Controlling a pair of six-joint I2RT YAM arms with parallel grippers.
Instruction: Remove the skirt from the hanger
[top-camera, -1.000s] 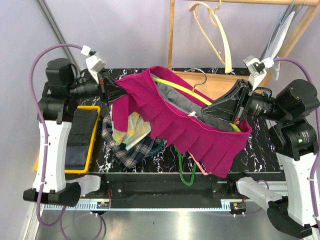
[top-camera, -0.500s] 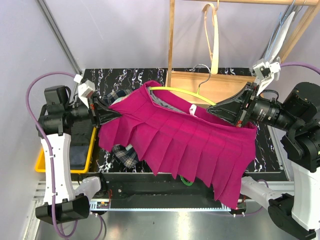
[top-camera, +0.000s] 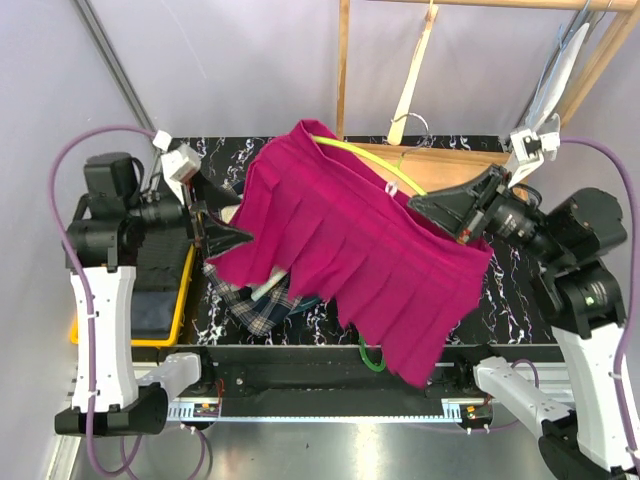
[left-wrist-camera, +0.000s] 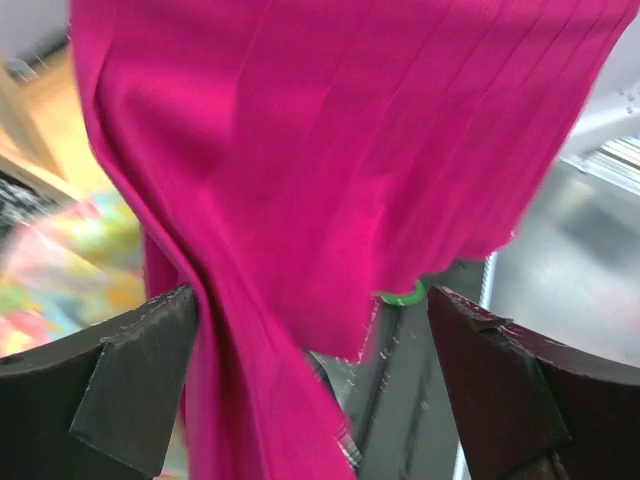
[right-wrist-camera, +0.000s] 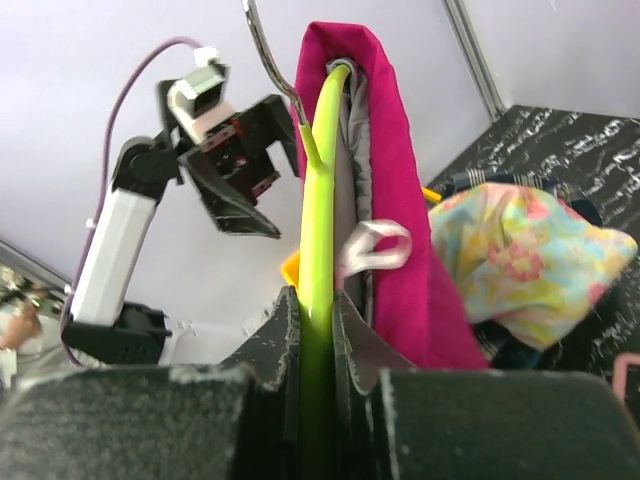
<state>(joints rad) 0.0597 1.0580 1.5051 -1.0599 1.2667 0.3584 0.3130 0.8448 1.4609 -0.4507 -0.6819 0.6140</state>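
The plaid fabric (top-camera: 250, 310) lies bunched on the table's left side, mostly under a magenta pleated skirt (top-camera: 370, 250). A dark green hanger (top-camera: 372, 358) pokes out by the front edge; whether the plaid fabric hangs on it is hidden. My right gripper (top-camera: 425, 210) is shut on a lime hanger (right-wrist-camera: 318, 200) that carries the magenta garment. My left gripper (left-wrist-camera: 312, 300) is open, its fingers either side of the garment's loose hem without pinching it. In the left wrist view a bit of plaid (left-wrist-camera: 335, 400) and the green hanger (left-wrist-camera: 405, 295) show below the hem.
A floral garment (right-wrist-camera: 520, 260) lies on the pile beside the plaid fabric. A yellow tray (top-camera: 185, 300) sits at the table's left edge. A wooden rack post (top-camera: 343, 70) with a pale wooden hanger (top-camera: 412, 80) stands behind the table.
My left gripper has opened and let go of the magenta garment's corner. The garment now droops from the lime hanger, its hem fallen toward the front edge. The right arm has shifted slightly.
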